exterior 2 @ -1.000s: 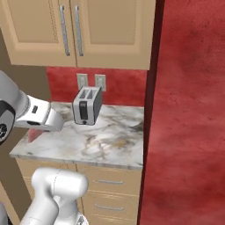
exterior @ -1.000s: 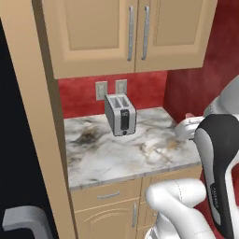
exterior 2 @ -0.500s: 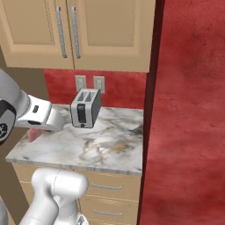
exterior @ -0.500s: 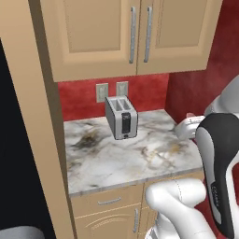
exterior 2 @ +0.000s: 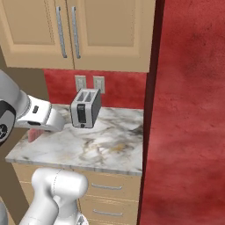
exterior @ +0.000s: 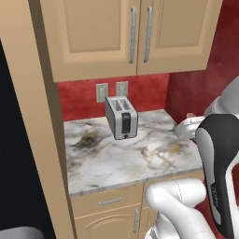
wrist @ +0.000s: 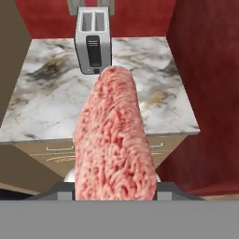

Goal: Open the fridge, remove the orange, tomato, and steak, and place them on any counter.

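While you look along the hand view, one steak fills the middle, a pink, grainy slab standing on edge with its long axis running away from the camera toward the toaster. Its near end sits low between the tips of the tool, which is closed on the slab. From the right base view you see a sliver of that pink meat under the white forearm, just over the left edge of the worktop; the tool itself is mostly covered by the arm there. One toaster stands upright at the back of the worktop, its two slots up and its dark lever face toward you, directly ahead of the steak's far end. Two wall outlets sit on the red wall behind it. Two cabinet doors with steel handles hang above. A tall beige panel borders the worktop on the left, and a red wall closes it on the right. Between steak and toaster the marbled surface lies bare.
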Robot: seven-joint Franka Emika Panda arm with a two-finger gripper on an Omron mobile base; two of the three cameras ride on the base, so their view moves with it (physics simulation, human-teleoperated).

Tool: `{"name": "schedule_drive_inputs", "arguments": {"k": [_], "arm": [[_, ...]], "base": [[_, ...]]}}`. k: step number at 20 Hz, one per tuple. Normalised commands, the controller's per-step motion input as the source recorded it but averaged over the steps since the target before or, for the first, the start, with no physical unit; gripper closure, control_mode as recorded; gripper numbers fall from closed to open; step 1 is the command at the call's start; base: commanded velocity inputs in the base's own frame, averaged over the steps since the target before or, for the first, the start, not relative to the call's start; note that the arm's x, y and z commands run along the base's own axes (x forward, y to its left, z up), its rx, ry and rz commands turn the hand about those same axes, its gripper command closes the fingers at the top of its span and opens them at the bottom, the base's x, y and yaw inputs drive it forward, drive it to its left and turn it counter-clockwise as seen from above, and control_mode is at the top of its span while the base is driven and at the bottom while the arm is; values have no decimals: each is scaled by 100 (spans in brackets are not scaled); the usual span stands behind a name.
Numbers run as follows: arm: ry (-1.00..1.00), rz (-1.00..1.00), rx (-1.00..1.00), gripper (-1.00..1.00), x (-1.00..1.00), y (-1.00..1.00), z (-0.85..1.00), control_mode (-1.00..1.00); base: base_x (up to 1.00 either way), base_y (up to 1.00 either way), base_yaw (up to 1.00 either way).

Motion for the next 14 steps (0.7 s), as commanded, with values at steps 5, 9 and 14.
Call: {"name": "schedule_drive_inputs", "arguments": {"k": [5, 9, 14], "arm": [[13, 2, 0, 100, 20, 0, -31, -100], [21, 5, 1, 100, 37, 0, -95, -100], [7, 1, 0, 100, 32, 0, -92, -100]], "base": [[23, 0, 0], [0, 0, 0], [0, 0, 0]]}}
